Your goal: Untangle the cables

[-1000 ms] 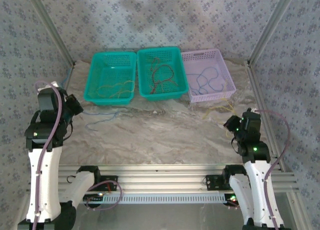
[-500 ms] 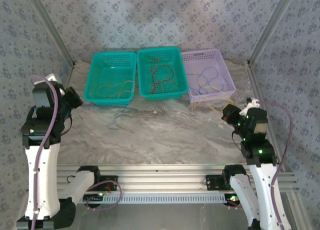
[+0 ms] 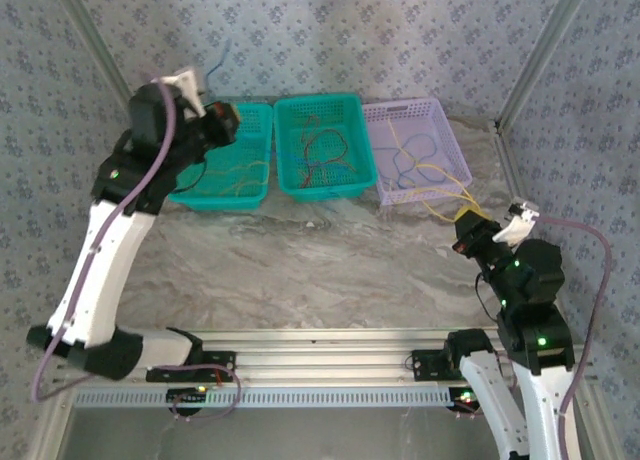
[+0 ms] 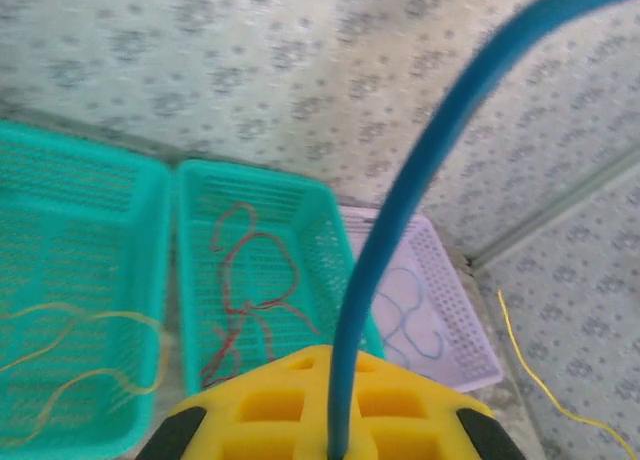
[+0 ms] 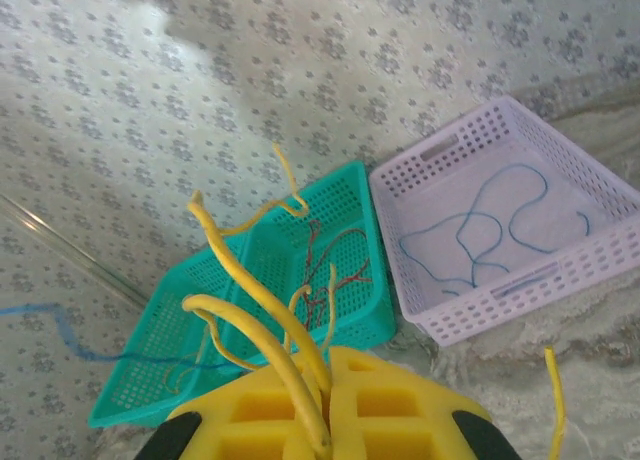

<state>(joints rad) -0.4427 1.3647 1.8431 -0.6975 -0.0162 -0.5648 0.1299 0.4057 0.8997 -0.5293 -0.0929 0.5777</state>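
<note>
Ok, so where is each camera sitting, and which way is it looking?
Top external: fixed above and behind the robot, looking down on the table; shows the left gripper and right gripper.
Left wrist: on the left arm, high up, facing the back wall; yellow left fingers pinch the blue cable.
Right wrist: raised on the right, facing back-left; yellow right fingers pinch the yellow cables.
Shared: both wrist views show the lilac basket and the red cable.
</note>
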